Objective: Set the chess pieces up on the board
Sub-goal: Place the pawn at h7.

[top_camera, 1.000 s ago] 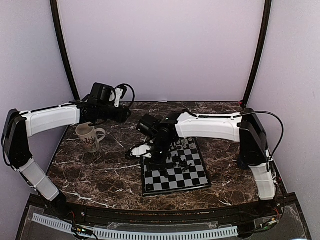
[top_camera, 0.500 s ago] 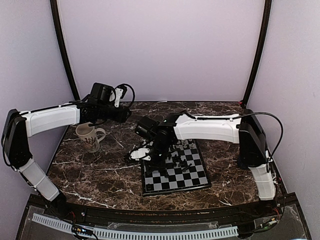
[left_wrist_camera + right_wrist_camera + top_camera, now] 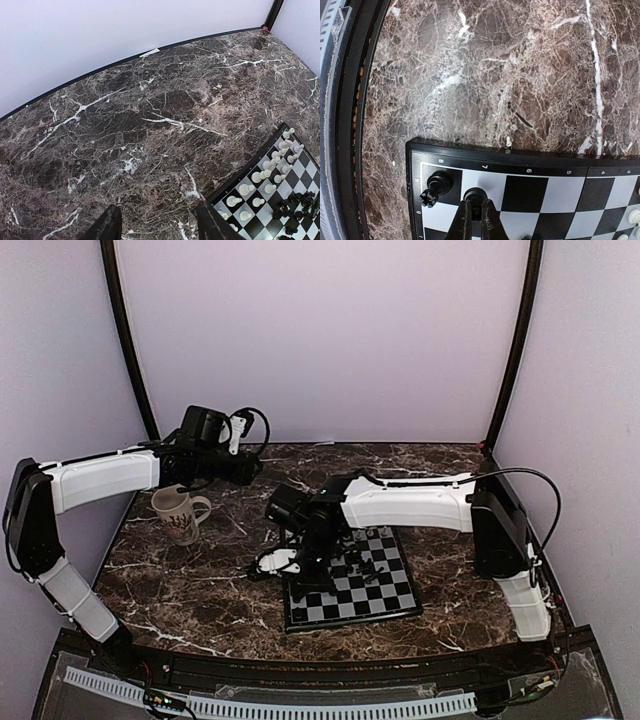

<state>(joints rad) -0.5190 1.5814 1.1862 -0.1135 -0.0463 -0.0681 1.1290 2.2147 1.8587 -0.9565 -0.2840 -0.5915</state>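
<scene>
Marble table (image 3: pixel 470 75), right end effector (image 3: pixel 476 210) clamped on upright black piece (image 3: pixel 475 196), left end effector (image 3: pixel 159 216) apart

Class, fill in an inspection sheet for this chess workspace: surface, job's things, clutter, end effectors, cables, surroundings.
Surface: dark veined marble table.
Job's things: board right of centre; white pieces in two rows along one edge; black pieces bunched mid-board; black corner piece on a corner square.
Clutter: patterned mug at left.
End effectors: left end effector open, empty; right end effector shut on held black piece.
Cables: left wrist cable loops free; right arm cable arcs above the arm.
Surroundings: pale walls, black corner poles.
</scene>
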